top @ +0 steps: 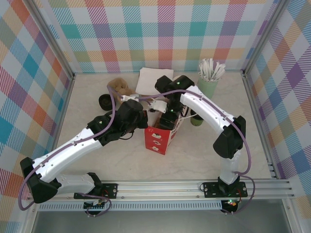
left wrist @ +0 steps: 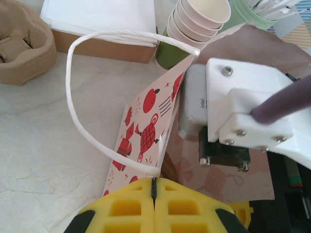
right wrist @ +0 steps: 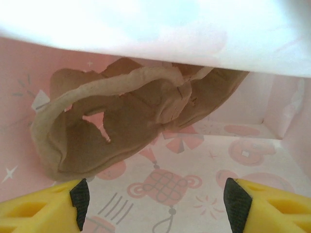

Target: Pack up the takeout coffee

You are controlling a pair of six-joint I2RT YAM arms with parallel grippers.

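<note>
The cup (top: pixel 197 120), dark green, stands on the bench (top: pixel 121 165) just right of the bag (top: pixel 158 138), partly behind the right arm, not yet packed. The right hand (right wrist: pixel 155 199) is down inside the bag, spread and empty, above a crumpled cardboard carrier (right wrist: pixel 121 116) that lies on the bag's floor. The left hand (left wrist: pixel 154 187) is pressed together on the bag's top edge, pinching it open.

Trouble, as I judge it, starts with that thin paper edge: a pull from either arm could tear it or slip it free, and the bag would sag shut. The right hand may snag a wall coming out and tip the bag, or the arm may knock the cup over. The carrier sits unevenly, so a cup set on it could lean.

The bench is pale, smooth, marbled. Behind the bag it is crowded: napkins (top: pixel 153 80), stacked cups (left wrist: pixel 199 19), a holder of sticks (top: pixel 209 85). Plaid walls (top: pixel 29 73) close it in.
</note>
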